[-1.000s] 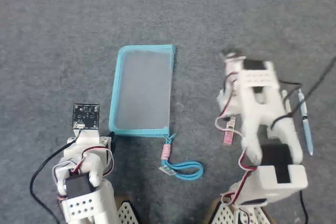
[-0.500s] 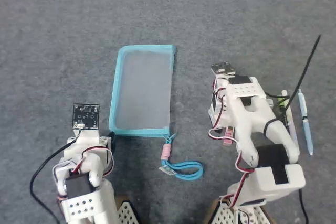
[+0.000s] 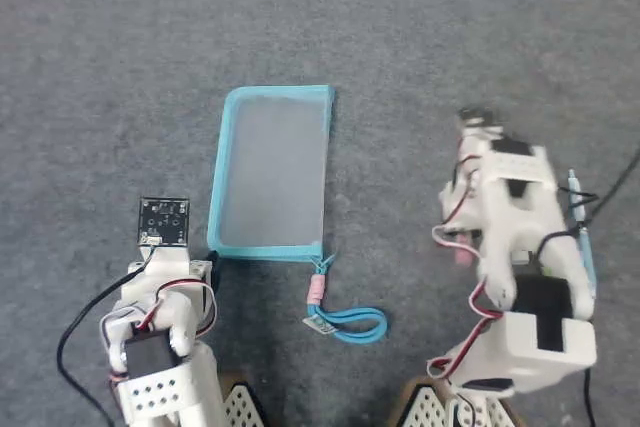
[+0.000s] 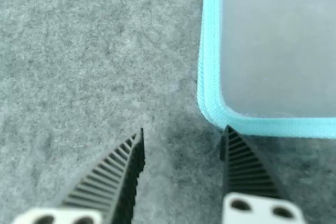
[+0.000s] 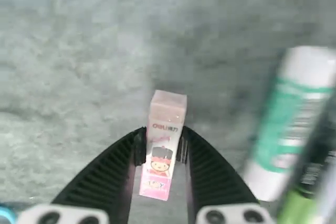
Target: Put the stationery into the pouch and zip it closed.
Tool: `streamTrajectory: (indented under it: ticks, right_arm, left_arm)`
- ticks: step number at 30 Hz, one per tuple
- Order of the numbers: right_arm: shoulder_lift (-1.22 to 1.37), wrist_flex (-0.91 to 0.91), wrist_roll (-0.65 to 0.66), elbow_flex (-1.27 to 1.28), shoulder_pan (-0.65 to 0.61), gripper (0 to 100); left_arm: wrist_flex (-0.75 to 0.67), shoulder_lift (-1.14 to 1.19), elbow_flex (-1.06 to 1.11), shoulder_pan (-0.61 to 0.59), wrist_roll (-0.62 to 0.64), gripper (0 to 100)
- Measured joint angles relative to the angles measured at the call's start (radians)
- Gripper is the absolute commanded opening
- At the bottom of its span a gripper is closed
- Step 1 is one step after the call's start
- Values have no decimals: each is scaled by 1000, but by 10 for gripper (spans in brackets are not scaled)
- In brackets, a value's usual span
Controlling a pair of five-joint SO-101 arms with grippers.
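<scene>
One teal pouch (image 3: 272, 172), one looped strap (image 3: 352, 323), one pink eraser (image 5: 161, 156), one glue stick (image 5: 294, 124), one blue pen (image 3: 574, 190). Two claws: left claw (image 4: 184, 131), right claw (image 5: 161, 131).

Bright even light, soft faint shadows
</scene>
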Motion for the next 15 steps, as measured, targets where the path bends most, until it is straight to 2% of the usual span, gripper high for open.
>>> streamTrajectory:
  ticks: [5,10,15]
  right_arm:
    - [0,74,71,-117,83,36]
    - [3,84,124,-129,84,36]
    - [123,26,146,-132,89,61]
  left_arm:
    - [0,0,0,0,0,220]
    - [0,0,0,0,0,220]
    - [0,0,0,0,0,220]
